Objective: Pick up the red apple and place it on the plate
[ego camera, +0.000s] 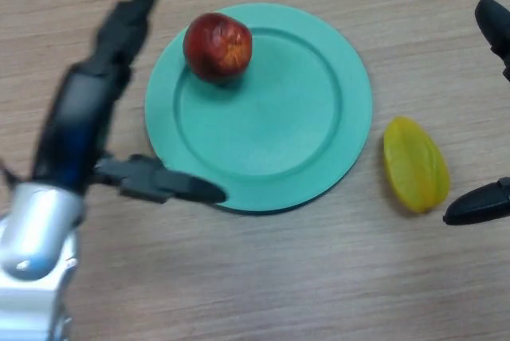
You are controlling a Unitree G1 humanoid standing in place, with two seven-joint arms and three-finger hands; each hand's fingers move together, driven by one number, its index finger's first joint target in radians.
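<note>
The red apple (217,46) rests on the upper left part of the teal plate (303,126). My left hand (84,130) is to the left of the plate, open, with its fingers straight and pointing away and its thumb (163,182) stretched out over the plate's near left rim. It holds nothing and is apart from the apple. My right hand (496,34) shows only at the right edge, its fingers spread and relaxed, holding nothing.
A yellow starfruit (415,164) lies on the wooden table (279,277) just right of the plate, between the plate and my right hand's lower finger (478,204).
</note>
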